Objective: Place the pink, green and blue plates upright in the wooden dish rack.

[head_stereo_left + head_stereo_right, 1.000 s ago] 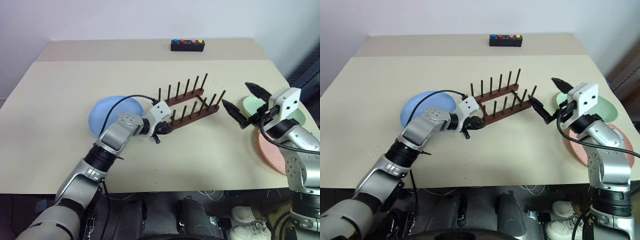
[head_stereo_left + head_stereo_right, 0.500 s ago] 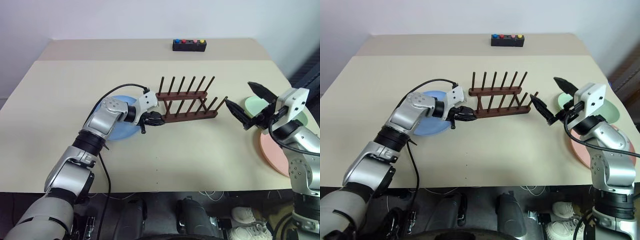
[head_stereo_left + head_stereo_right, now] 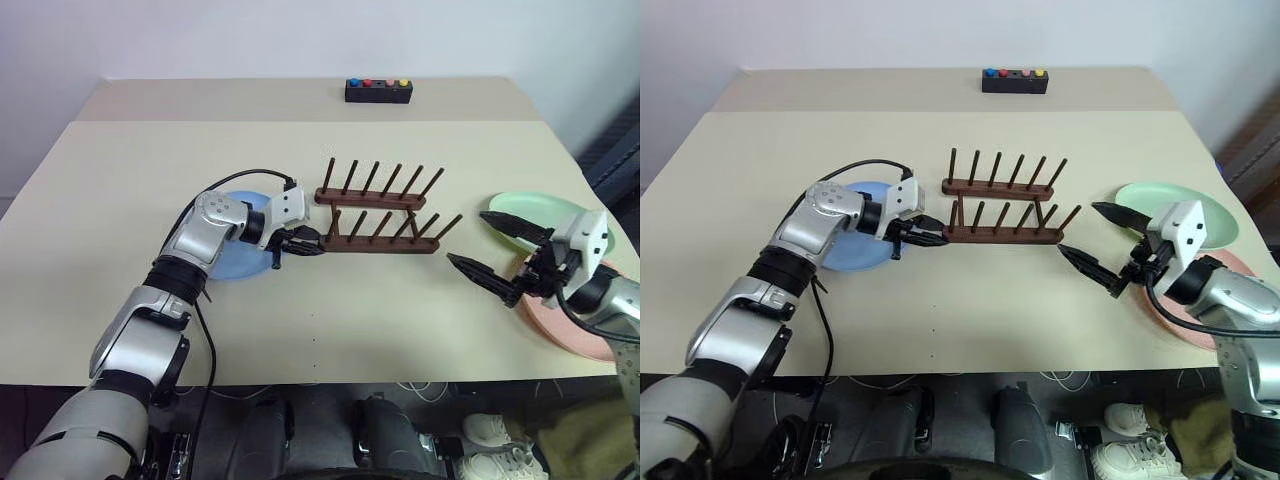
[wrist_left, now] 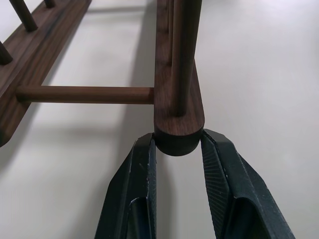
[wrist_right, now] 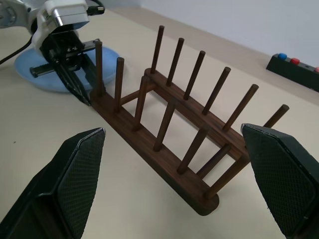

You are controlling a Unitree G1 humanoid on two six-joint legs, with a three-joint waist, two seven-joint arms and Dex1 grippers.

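The wooden dish rack stands empty at mid-table, lying crosswise. My left gripper is shut on the left end of its near rail, and the fingers clamp the rounded rail end from both sides. The blue plate lies flat under my left wrist. My right gripper is wide open and holds nothing, just right of the rack's right end. Behind it lies the green plate. The pink plate sits nearer the table's front right edge, partly hidden by my right arm.
A small black box with coloured buttons sits at the far edge of the table. The table's right edge runs close to the pink and green plates.
My left gripper has swung the rack from a diagonal to lie crosswise. My right gripper has drawn back and lower, still open.
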